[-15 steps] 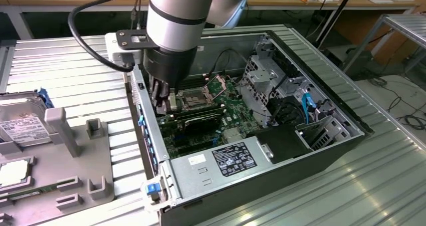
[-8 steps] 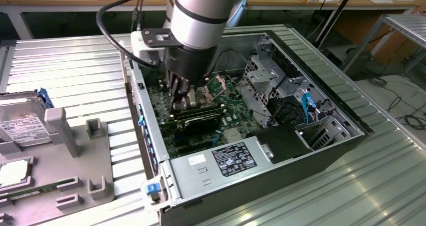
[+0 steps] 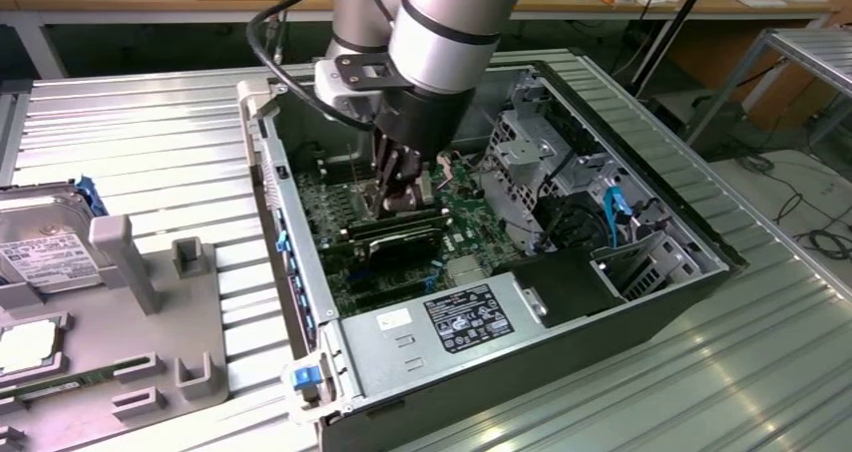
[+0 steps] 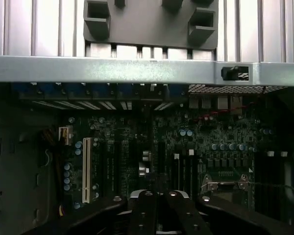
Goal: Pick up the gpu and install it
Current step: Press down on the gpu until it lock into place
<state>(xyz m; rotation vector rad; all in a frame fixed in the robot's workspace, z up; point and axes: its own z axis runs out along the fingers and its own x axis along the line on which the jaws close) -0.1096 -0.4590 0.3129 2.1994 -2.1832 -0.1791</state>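
The gpu [image 3: 393,240] shows as a dark cooler block with a green card edge, low over the motherboard [image 3: 460,218] inside the open computer case. My gripper [image 3: 403,205] reaches straight down into the case and sits on the gpu's upper edge. In the wrist view my gripper [image 4: 159,205] has its two black fingers [image 4: 143,213] drawn close together, with just a thin gap between them. The card itself lies hidden under them there. Beyond the fingers lie the motherboard's slots, including a white slot [image 4: 86,169].
The case's metal wall [image 3: 286,223] rises on the exterior view's left of the arm. A silver power supply [image 3: 453,322] sits in front, a drive cage [image 3: 526,163] and blue cables [image 3: 616,213] to the right. A hard drive [image 3: 47,247] rests on the grey fixture [image 3: 160,312].
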